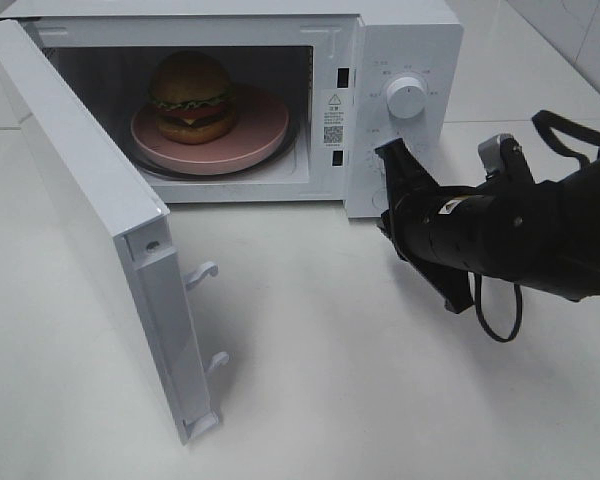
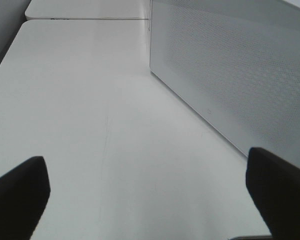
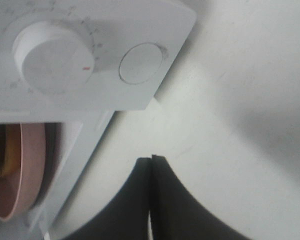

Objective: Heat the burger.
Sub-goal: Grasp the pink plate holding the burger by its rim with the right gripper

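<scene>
**The burger sits inside the open microwave, and neither pincer holds anything.**

The burger (image 1: 192,97) rests on a round pink plate (image 1: 255,135) in the cavity of the white microwave (image 1: 410,40). The microwave's door (image 1: 80,200) is swung wide open on the left of the exterior view. On the control panel beside the cavity there is a white dial (image 1: 407,97), and the right wrist view shows a round button (image 3: 141,63) next to it. The right pincer (image 1: 388,150) has its jaws pressed together with nothing between them. It hovers near the lower part of that panel, above the white desk (image 1: 330,350). The left pincer (image 2: 150,200) shows only in its own wrist view, with its jaws spread wide and empty over bare desk, beside a white dotted face of the microwave.
</scene>
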`<state>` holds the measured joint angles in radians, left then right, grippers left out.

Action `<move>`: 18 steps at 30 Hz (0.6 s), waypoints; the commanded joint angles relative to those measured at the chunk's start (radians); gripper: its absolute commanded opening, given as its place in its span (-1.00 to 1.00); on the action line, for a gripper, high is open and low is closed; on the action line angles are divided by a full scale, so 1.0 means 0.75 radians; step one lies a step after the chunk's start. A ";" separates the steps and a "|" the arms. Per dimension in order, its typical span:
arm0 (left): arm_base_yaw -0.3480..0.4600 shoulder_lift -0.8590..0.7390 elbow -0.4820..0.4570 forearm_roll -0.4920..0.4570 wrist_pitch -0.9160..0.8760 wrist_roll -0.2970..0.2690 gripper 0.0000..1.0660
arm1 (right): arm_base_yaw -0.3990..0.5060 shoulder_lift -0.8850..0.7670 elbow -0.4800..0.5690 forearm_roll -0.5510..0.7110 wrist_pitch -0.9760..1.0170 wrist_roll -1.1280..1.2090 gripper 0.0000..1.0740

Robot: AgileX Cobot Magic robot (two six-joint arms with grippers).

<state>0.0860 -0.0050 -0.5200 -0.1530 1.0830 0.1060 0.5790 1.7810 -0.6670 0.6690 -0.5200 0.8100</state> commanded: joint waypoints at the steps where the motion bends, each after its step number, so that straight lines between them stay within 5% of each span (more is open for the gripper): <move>1: 0.004 -0.021 0.005 -0.003 -0.016 -0.009 0.87 | -0.007 -0.087 0.007 -0.152 0.145 -0.217 -1.00; 10: 0.004 -0.021 0.005 -0.003 -0.016 -0.009 0.87 | -0.007 -0.233 0.007 -0.383 0.519 -0.541 -1.00; 18: 0.004 -0.021 0.005 -0.003 -0.016 -0.009 0.87 | -0.007 -0.303 0.007 -0.424 0.749 -0.855 -1.00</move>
<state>0.0860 -0.0050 -0.5200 -0.1530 1.0830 0.1060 0.5790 1.5670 -0.6630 0.3650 0.0080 0.2200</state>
